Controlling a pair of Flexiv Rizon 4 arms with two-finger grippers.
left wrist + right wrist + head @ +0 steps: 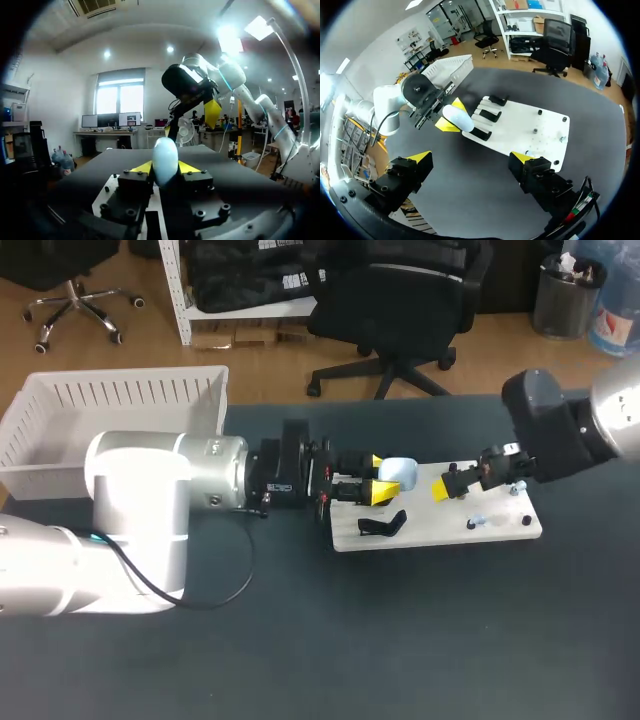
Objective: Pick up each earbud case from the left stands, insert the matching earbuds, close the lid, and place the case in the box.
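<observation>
Pale and egg-smooth, the earbud case is pinched between the yellow tips of the left claw, one tip on each side. The left wrist view shows that grip plainly. The head view adds the white box at the counter's far left, well apart from the case. The right wrist view shows three black stands on the white board, with the right claw spread wide and holding nothing. The left arm lies level across the counter, reaching the board's left end.
</observation>
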